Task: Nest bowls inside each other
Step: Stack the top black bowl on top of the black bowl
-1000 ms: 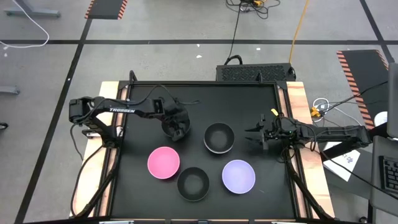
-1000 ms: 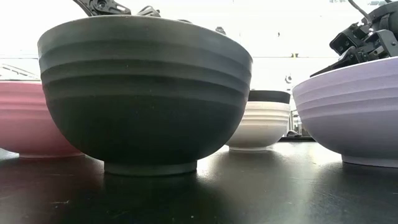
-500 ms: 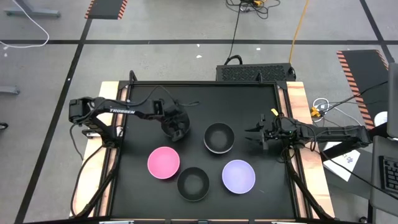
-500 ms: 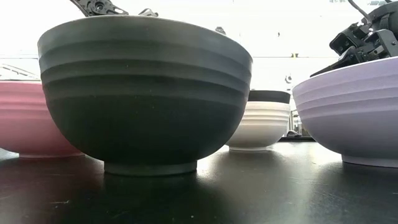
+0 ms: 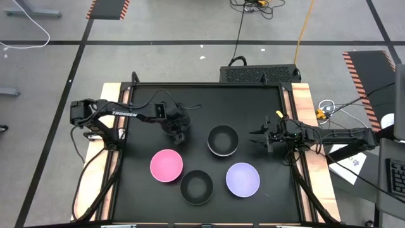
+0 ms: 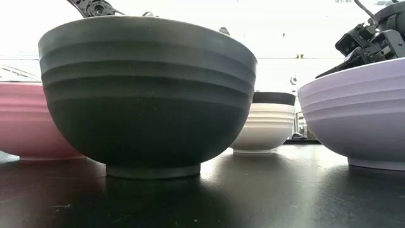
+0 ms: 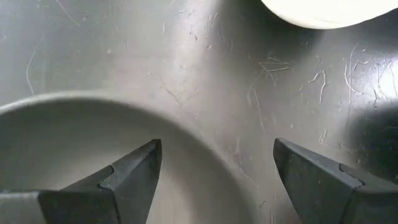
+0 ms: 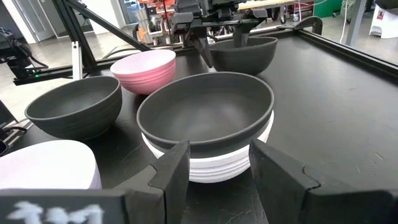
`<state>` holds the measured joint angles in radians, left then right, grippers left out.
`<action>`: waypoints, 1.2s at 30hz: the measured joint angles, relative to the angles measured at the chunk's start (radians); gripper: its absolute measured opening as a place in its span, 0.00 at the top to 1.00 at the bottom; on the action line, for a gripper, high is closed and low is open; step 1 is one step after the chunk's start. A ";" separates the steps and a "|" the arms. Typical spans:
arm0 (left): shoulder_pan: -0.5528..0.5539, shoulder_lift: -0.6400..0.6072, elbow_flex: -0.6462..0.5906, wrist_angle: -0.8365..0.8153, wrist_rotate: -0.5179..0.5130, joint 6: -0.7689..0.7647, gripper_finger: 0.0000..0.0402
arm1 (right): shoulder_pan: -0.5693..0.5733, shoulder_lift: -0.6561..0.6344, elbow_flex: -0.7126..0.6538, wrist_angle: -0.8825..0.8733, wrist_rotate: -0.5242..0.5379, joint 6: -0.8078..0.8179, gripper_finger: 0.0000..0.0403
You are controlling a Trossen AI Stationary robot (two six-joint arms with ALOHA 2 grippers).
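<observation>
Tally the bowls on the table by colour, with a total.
Black bowls: 3
White bowl: 1
Pink bowl: 1
Lavender bowl: 1
Total: 6

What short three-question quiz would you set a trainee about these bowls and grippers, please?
1. True or false: the pink bowl holds another bowl.
2. The nested black bowl near the right gripper sits inside: A the white bowl; B a lavender bowl; C a pink bowl.
3. Fill in: the open left gripper straddles the rim of the ___ rear-left bowl.
Key: 1 false; 2 A; 3 black.
</observation>
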<state>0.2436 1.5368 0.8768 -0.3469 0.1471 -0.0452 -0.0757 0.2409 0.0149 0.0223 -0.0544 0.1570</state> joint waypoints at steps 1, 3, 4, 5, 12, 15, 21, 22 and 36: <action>0.000 0.000 0.000 0.000 0.000 0.002 0.22 | 0.000 0.000 0.000 0.000 0.000 0.000 0.61; 0.000 0.000 0.000 0.000 0.000 0.006 0.22 | 0.000 0.000 0.000 0.000 0.000 0.000 0.61; 0.000 0.000 0.000 0.000 0.000 0.005 0.22 | 0.000 0.000 0.000 0.000 0.000 0.000 0.61; 0.002 0.000 0.000 -0.001 0.000 0.004 0.22 | 0.000 0.000 0.000 0.000 0.000 0.000 0.61; 0.005 0.000 0.000 -0.025 -0.025 0.003 0.22 | 0.000 0.000 0.000 0.000 0.000 0.000 0.61; 0.005 0.000 0.000 -0.013 -0.026 0.017 0.22 | 0.000 0.000 0.000 0.000 0.000 0.000 0.61; 0.005 0.001 0.029 0.005 -0.012 0.024 0.22 | 0.000 0.000 0.000 0.000 -0.001 0.011 0.61; 0.004 0.001 0.038 0.006 -0.011 0.022 0.22 | 0.000 0.000 0.000 0.000 -0.001 0.013 0.61; 0.005 0.001 0.060 -0.071 -0.091 -0.140 0.13 | 0.000 0.039 0.000 0.000 -0.002 0.019 0.61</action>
<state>0.2481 1.5375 0.9363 -0.4178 0.0557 -0.1852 -0.0757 0.2799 0.0151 0.0221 -0.0563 0.1757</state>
